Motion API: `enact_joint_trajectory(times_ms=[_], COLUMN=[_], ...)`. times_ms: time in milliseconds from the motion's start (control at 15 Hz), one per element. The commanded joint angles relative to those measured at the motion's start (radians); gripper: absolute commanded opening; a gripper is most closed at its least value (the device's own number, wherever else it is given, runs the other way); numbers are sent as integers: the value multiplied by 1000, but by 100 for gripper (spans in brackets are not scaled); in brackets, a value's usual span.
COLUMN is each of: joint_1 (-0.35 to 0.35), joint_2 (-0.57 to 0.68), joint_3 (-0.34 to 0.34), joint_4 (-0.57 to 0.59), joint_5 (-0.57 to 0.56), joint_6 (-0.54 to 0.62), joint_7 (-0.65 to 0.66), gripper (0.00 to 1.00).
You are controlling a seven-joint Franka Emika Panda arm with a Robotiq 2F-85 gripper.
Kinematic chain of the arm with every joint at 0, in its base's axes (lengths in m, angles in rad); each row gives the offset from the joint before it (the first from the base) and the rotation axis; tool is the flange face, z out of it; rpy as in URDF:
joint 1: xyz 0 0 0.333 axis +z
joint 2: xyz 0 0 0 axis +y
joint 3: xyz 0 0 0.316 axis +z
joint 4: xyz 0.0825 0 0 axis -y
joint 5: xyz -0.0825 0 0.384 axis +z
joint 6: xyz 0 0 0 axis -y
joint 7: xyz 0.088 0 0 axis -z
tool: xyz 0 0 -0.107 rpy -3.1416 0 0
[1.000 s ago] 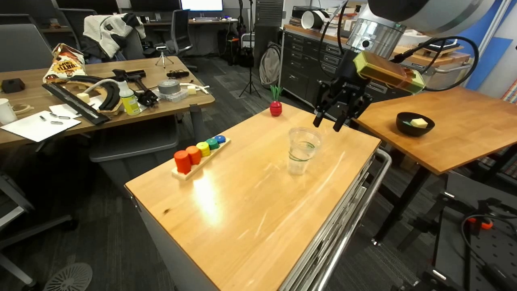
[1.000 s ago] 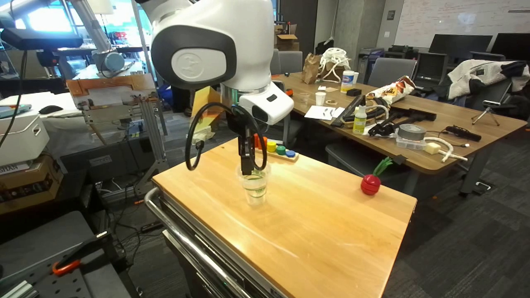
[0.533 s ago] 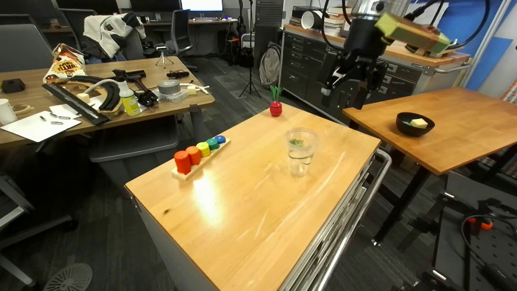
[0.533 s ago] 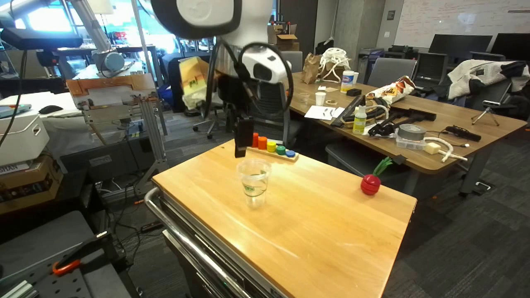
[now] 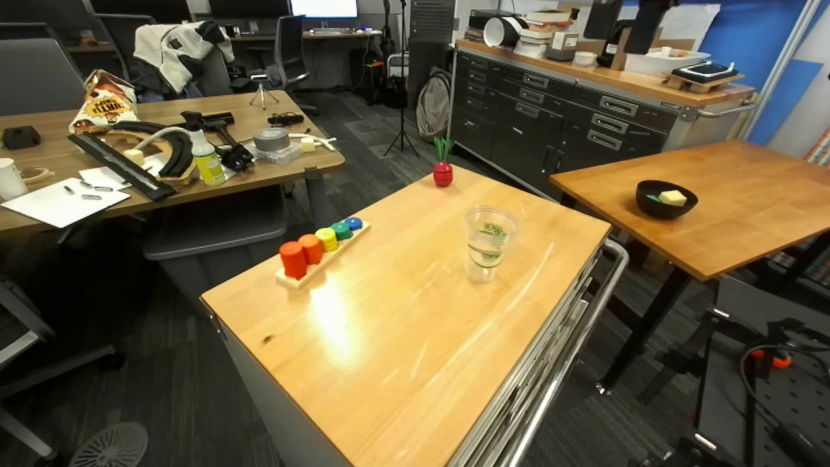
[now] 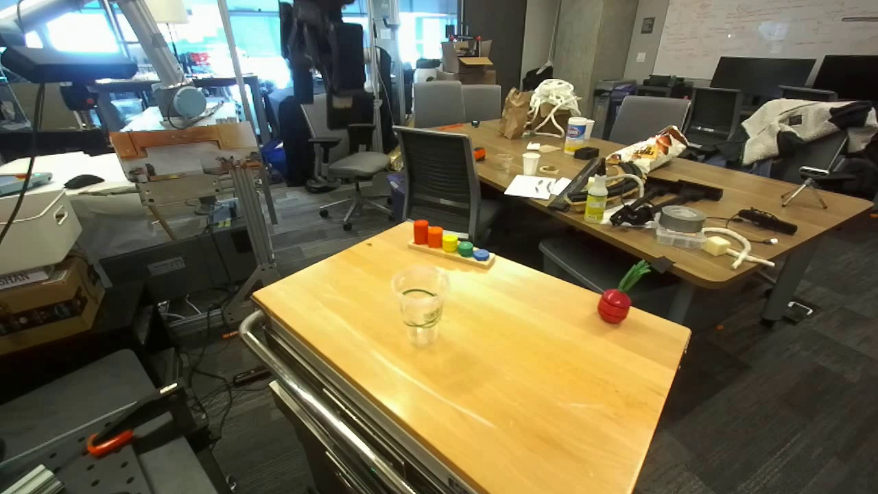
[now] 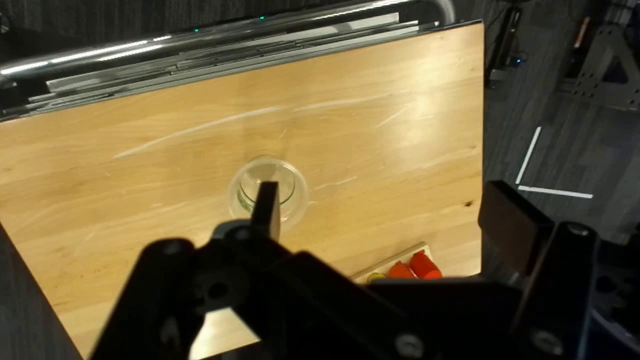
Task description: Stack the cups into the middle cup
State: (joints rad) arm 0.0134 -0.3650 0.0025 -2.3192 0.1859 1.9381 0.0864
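While the Robotiq gripper (image 7: 387, 215) is hanging in the lower half of the wrist view, jaws standing wide apart, the clear green-printed cup (image 7: 265, 172) is showing left of center there, partly behind one jaw; can't tell whether more are nesting inside. In an exterior view it's sitting upright on the wooden cart top (image 5: 389, 363), right of center, with the red toy radish (image 5: 443, 174) standing upper middle and the row of coloured cylinders (image 5: 327, 240) standing left of center.

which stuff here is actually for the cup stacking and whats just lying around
For the job:
clear cups, seemingly nested, number unclear
jaws, standing open

Just lying about:
row of coloured blocks
red radish-like object
black bowl
spray bottle
grey tape roll
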Motion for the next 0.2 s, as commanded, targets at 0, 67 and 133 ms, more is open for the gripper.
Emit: enact_joint_trajectory(times_ms=[0, 67, 133], joint_1=[1, 3, 3], joint_2=[-19, -30, -31], joint_3=[3, 3, 3], joint_4=[6, 6, 6], joint_5=[1, 1, 1], joint_6=[-19, -28, -30], joint_7=[-5, -9, -13], gripper=[100, 100, 100])
